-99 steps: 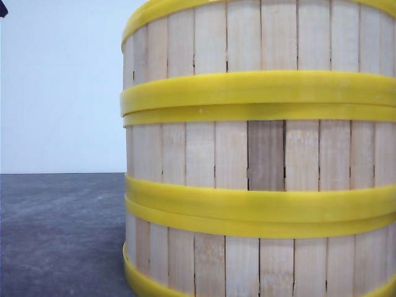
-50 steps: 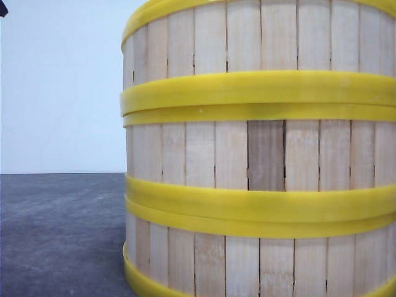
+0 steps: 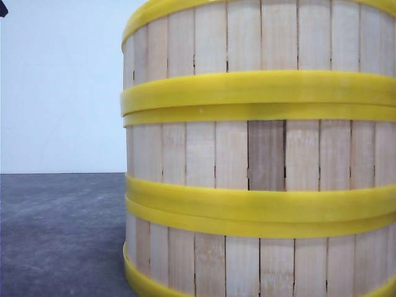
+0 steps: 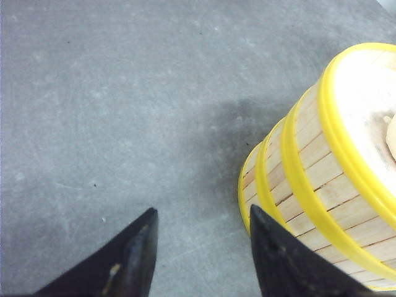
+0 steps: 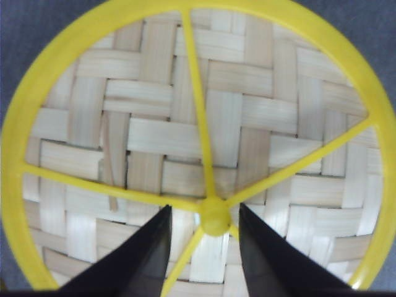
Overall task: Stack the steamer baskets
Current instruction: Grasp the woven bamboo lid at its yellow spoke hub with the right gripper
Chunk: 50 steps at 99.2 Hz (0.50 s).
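A stack of three steamer baskets (image 3: 260, 154) fills the right of the front view, pale slats between yellow rims. In the left wrist view the same stack (image 4: 309, 173) stands on the grey table, its top uncovered with a white bun (image 4: 391, 133) showing at the picture's edge. My left gripper (image 4: 201, 213) is open just beside the stack's base, nothing between its fingers. The right wrist view looks straight down on a round woven lid (image 5: 185, 124) with yellow spokes. My right gripper (image 5: 204, 207) is open with the lid's yellow centre knob (image 5: 215, 216) between its fingers.
Grey table (image 4: 111, 99) stretches away on the left gripper's side of the stack. A white wall (image 3: 62, 93) stands behind. A small dark tip (image 3: 2, 7) shows in the front view's upper left corner. Where the lid sits relative to the stack cannot be told.
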Tool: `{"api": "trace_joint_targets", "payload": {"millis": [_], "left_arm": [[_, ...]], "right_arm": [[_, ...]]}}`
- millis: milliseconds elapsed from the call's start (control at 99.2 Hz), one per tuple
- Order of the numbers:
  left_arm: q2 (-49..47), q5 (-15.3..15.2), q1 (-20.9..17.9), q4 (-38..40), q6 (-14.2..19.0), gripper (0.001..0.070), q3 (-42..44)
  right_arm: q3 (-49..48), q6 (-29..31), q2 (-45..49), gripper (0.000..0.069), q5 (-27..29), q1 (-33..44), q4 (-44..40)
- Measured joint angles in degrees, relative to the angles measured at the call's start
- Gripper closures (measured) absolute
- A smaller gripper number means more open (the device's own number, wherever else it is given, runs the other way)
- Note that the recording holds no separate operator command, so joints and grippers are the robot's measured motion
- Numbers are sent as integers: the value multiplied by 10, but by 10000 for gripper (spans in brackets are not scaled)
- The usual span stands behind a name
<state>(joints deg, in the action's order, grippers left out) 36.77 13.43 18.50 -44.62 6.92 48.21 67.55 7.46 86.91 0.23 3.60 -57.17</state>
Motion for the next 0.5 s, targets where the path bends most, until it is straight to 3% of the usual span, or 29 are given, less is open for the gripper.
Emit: {"api": "trace_joint_targets", "payload": {"millis": [312,504], "left_arm": [[0,0,0,0,0,434,0],[0,0,0,0,0,434,0]], "right_arm": [[1,-6,9,612,3,2,-1],[2,-17,9,635,4,2,-5]]}}
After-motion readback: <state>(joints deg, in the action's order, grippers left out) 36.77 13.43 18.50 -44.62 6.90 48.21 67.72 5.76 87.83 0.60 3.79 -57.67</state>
